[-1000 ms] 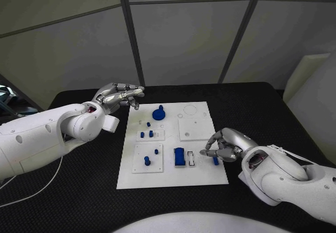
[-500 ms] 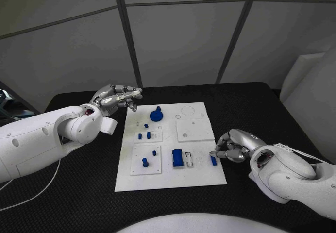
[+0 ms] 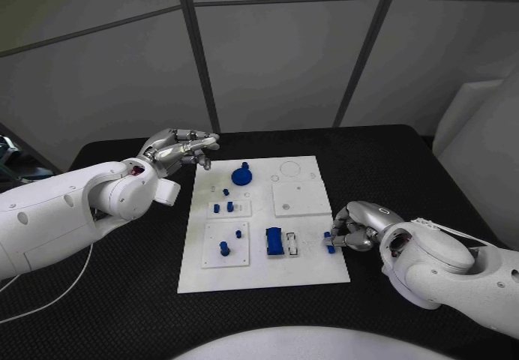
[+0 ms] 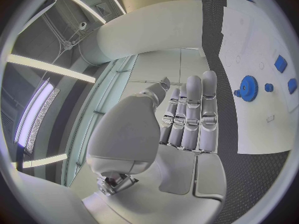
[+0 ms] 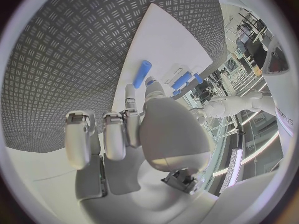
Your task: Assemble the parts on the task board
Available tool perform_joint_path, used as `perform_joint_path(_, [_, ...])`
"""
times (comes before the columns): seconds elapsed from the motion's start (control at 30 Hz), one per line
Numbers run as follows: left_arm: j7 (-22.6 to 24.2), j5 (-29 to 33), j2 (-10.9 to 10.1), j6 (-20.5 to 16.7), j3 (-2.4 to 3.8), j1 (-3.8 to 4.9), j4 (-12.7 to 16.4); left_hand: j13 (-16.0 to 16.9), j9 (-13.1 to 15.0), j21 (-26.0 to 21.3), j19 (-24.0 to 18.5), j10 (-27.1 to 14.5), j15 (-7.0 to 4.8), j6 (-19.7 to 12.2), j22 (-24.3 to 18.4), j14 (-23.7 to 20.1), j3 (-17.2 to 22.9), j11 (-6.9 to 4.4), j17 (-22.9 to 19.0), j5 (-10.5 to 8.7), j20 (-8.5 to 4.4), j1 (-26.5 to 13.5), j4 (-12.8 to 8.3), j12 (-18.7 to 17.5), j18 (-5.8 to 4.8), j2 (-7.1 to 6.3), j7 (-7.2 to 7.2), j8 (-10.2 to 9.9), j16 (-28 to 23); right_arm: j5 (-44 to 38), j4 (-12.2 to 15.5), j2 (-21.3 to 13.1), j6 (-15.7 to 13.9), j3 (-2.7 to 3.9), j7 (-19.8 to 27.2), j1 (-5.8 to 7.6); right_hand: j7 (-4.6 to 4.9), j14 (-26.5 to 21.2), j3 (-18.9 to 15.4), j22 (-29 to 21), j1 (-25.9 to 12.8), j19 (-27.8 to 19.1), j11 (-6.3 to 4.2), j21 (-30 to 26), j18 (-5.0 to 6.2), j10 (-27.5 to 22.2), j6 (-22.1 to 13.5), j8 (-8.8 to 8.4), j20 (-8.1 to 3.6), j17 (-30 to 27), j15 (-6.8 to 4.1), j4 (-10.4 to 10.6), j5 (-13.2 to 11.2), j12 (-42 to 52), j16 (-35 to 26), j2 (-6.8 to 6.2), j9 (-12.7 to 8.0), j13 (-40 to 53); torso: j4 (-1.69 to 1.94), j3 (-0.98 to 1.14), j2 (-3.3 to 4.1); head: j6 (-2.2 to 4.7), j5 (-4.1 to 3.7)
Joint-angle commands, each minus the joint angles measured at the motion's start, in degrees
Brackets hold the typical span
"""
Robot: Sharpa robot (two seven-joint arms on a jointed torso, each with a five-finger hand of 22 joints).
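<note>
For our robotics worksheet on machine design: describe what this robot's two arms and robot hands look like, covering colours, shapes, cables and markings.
Both arms are smooth, rounded white shells with bulging joints. The left arm has a small reddish spot at its wrist. The right arm has a thin pale cable looped along its upper side. The left robot hand and the right robot hand are silver metal, with many jointed fingers and pale inner pads.

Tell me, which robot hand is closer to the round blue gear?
The left. The left hand hovers beyond the task board's far left corner, a short way from the blue gear. The right hand is at the board's right edge, beside a small blue peg, much farther away.
</note>
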Motion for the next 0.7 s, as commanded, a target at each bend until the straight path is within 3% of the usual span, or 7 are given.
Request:
perform_joint_path(0.03, [0.40, 0.20, 0.04, 0.55, 0.04, 0.05, 0.05, 0.09, -0.01, -0.38, 0.29, -0.30, 0.14, -0.25, -0.08, -0.31, -0.33, -0.07, -0.09, -0.05, -0.01, -0.20, 0.10, 0.40, -0.67, 0.43, -0.04, 0.36, -0.18, -1.43, -0.20, 0.35, 2.42, -0.03, -0.66, -0.10, 0.09, 5.55, -0.34, 14.99, -0.47, 6.08, 0.31, 0.07, -0.40, 1.75, 0.46, -0.20, 0.35, 13.32, 0.24, 0.04, 0.01, -0.19, -0.28, -0.16, -0.01, 8.86, 0.03, -0.02, 0.00, -0.10, 0.03])
perform_joint_path(0.57, [0.09, 0.20, -0.17, 0.58, 0.04, 0.03, 0.19, 0.10, 0.00, -0.44, 0.31, -0.35, 0.14, -0.27, -0.14, -0.35, -0.38, -0.07, -0.13, -0.06, -0.01, -0.13, 0.07, 0.48, -0.67, 0.48, -0.04, 0.40, -0.17, -4.79, -1.21, 1.50, 9.55, -0.08, -2.04, -0.44, -0.22, 5.52, 0.17, 14.86, 2.54, 6.00, -0.01, -0.05, -0.36, 1.59, 1.32, -1.07, 0.07, 13.19, -0.07, -1.13, -0.51, -0.58, -0.37, 0.78, -0.07, 8.70, 0.07, -0.09, 0.00, -0.33, 0.19])
perform_joint_path(0.63, [0.05, 0.20, -0.21, 0.59, 0.04, 0.03, 0.20, 0.10, 0.00, -0.45, 0.31, -0.36, 0.14, -0.28, -0.14, -0.35, -0.39, -0.06, -0.14, -0.06, -0.01, -0.12, 0.08, 0.49, -0.67, 0.51, -0.03, 0.41, -0.17, -5.32, -1.43, 1.83, 10.28, -0.08, -2.13, -0.44, -0.27, 5.51, 0.66, 14.81, 3.78, 5.96, -0.08, -0.10, -0.34, 1.55, 1.51, -1.33, 0.01, 13.18, -0.14, -1.77, -1.72, -0.66, -0.38, 1.23, -0.10, 8.68, 0.16, -0.09, -0.02, -0.39, 0.23])
perform_joint_path(0.7, [0.03, 0.20, -0.26, 0.58, 0.04, 0.03, 0.23, 0.10, 0.00, -0.45, 0.31, -0.36, 0.14, -0.28, -0.14, -0.35, -0.39, -0.06, -0.14, -0.06, -0.01, -0.12, 0.08, 0.49, -0.67, 0.51, -0.03, 0.41, -0.17, -5.79, -1.64, 2.22, 10.99, -0.09, -2.19, -0.45, -0.38, 5.52, 1.77, 14.80, 5.61, 5.96, -0.19, -0.11, -0.34, 1.53, 1.74, -1.65, -0.10, 13.19, -0.26, -2.68, -4.69, -0.68, -0.38, 2.10, -0.14, 8.70, 0.17, -0.06, -0.03, -0.47, 0.27])
